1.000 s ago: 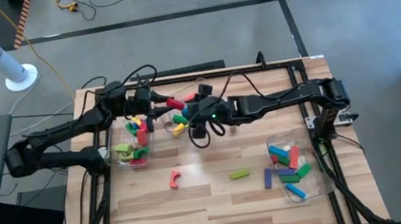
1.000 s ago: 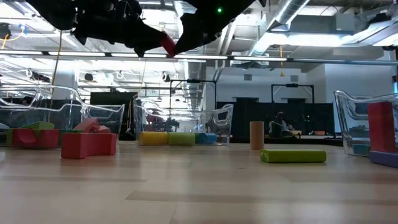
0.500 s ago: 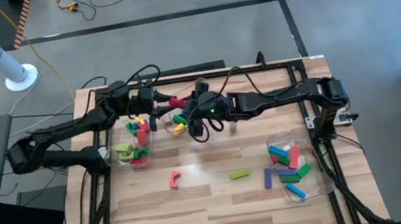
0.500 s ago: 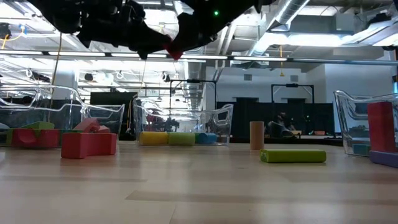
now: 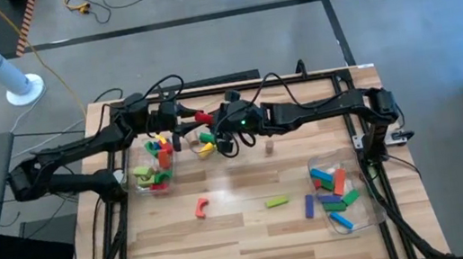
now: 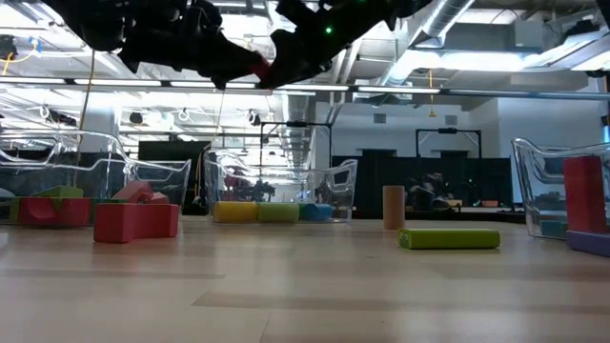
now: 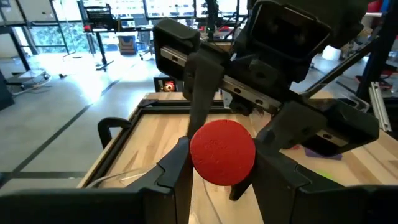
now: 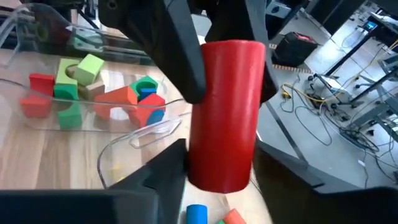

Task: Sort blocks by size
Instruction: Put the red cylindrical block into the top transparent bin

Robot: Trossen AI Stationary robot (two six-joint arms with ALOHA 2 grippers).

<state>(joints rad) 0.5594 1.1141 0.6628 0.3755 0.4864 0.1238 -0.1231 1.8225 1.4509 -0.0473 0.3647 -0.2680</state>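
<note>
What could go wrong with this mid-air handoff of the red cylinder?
1. The red cylinder sits between the left gripper and the right gripper, high above the table. If one lets go before the other has a firm hold, it could drop and roll.
2. Both grippers crowd the same short piece, so fingers may collide.
3. A drop would likely land near the clear bin of small blocks, possibly in the wrong group.

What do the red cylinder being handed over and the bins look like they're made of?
Red cylinder: matte, slightly grainy surface, no glare; probably painted wood or dense foam, hard to say which. It sits between the left claw and right claw. Bins: clear, glossy plastic, since the blocks show through the walls and the rims catch highlights.
</note>
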